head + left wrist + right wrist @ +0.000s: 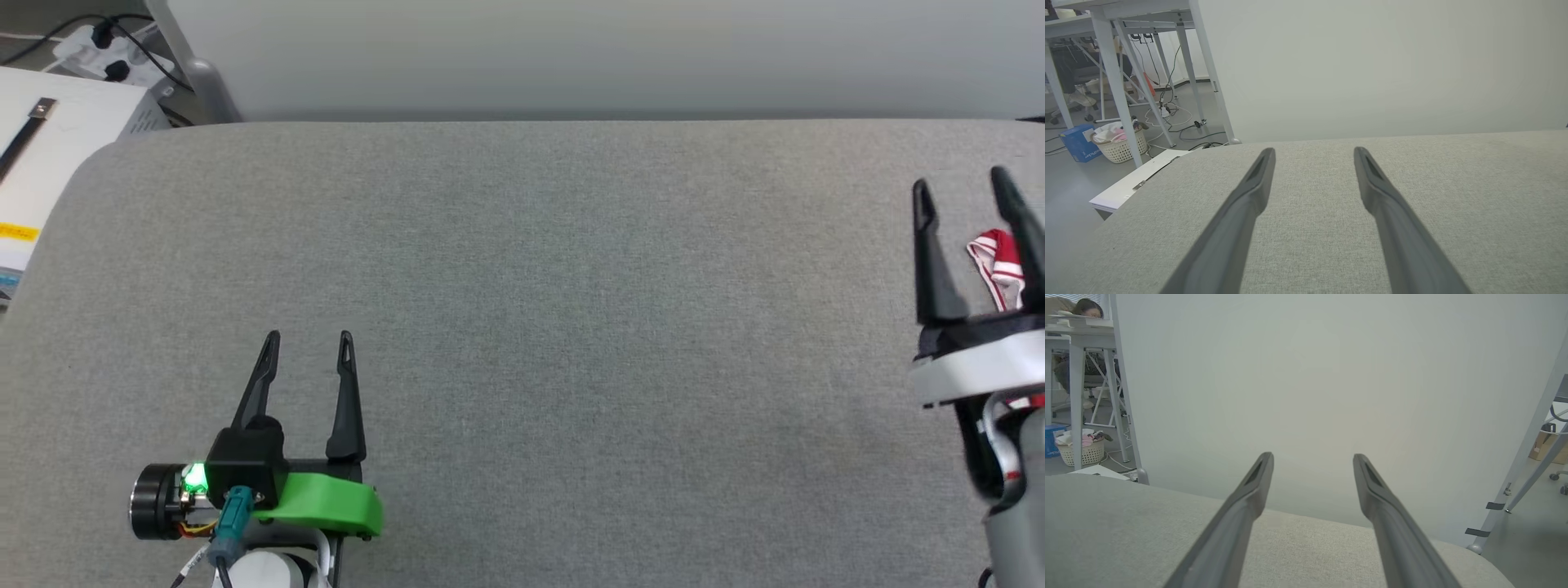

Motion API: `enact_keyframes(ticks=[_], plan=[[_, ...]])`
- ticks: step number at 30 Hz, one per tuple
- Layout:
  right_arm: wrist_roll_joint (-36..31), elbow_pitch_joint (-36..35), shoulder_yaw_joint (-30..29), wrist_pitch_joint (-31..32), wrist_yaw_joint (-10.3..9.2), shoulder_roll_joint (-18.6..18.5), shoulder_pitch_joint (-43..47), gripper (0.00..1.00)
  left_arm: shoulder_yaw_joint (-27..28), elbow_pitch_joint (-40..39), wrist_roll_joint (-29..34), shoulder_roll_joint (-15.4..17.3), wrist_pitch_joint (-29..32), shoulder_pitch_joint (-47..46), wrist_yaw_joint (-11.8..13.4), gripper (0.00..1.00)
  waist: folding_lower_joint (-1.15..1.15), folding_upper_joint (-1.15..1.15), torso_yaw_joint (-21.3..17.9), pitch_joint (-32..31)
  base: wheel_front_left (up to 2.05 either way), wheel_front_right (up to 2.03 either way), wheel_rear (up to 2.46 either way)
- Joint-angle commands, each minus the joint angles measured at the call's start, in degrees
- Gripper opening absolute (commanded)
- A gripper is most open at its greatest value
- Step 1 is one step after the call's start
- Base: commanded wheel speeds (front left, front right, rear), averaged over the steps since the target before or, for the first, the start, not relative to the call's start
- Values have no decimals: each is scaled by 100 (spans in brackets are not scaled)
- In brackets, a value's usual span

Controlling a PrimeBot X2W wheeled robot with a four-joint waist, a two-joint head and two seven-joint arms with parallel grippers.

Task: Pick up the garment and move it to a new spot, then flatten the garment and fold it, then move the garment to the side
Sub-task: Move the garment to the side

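A small bit of the garment [998, 260], red with red-white striped trim, shows at the far right edge of the grey table [571, 327] in the head view, mostly hidden behind my right gripper. My right gripper [962, 194] stands open in front of that bit, nothing between its fingers. My left gripper [309, 341] rests open at the lower left, far from the garment. In the left wrist view the left gripper [1314, 154] points over bare grey cloth. In the right wrist view the right gripper [1312, 459] is open above the table's far edge.
A white box [49, 155] with a black strap sits past the table's left corner, with a power strip [98, 45] behind it. A pale wall [571, 57] runs behind the table. A laundry basket [1120, 143] stands on the floor beside table legs; a person [1088, 310] sits at a desk.
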Motion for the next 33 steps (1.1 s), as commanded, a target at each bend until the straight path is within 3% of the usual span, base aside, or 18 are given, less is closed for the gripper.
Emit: enact_keyframes(ticks=[1,8,14,33], plan=[[-62,-67,31,-26,-4,104,189,100,2,19,-30,-34,-34,95,-27,100,0,0,178,-214,0,0,0],[-50,-140,96,-26,-4,717,1097,100,36,127,-21,-53,-34,260,-39,100,0,0,258,-494,0,0,0],[-78,-221,3,-27,-4,1006,1758,100,61,193,-46,-64,-34,407,-85,100,0,0,264,-696,0,0,0],[-218,-574,-219,-27,-4,1241,2599,100,106,271,-83,-78,-34,741,-309,100,0,0,224,-917,0,0,0]])
